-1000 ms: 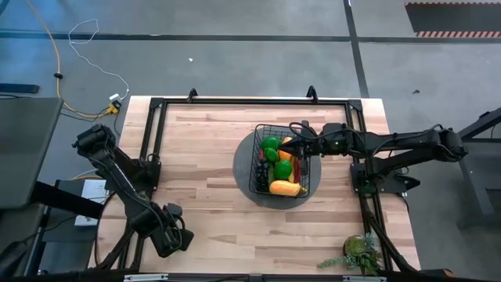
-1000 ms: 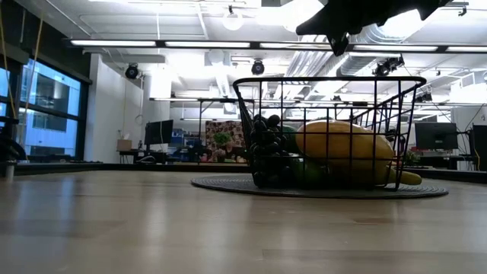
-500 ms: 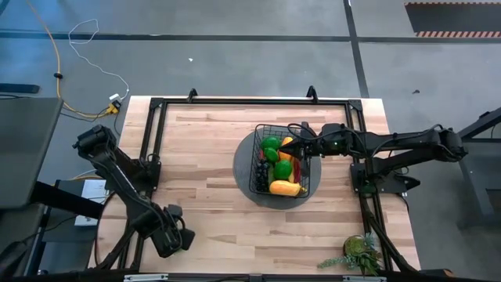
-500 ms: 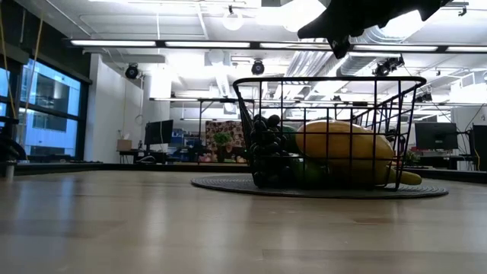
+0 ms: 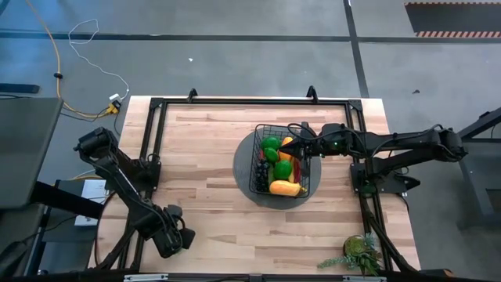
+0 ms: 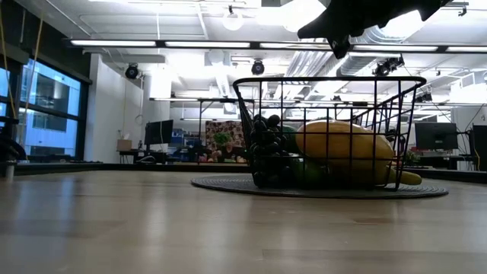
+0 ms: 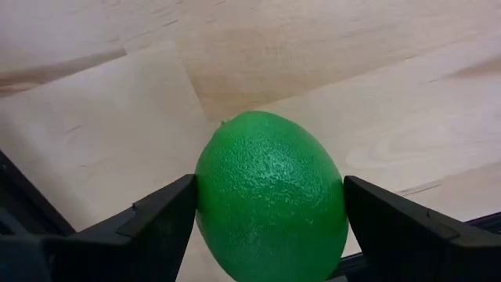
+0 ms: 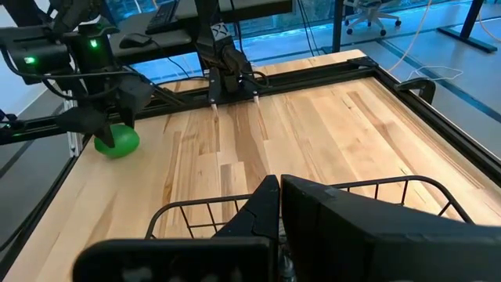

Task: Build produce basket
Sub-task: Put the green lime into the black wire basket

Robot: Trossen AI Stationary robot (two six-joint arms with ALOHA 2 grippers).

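Wooden table: left end effector clamps green lime; right end effector, fingers together, above basket

Basket on a round mat, right of the table's middle. Inside it: fruit and vegetables piled together, grapes on the side toward the left arm. Right gripper above the basket's far right corner, fingers together. Left gripper at the near left edge of the table, well apart from the basket, clamped on a round fruit. Potted plant at the near right corner.
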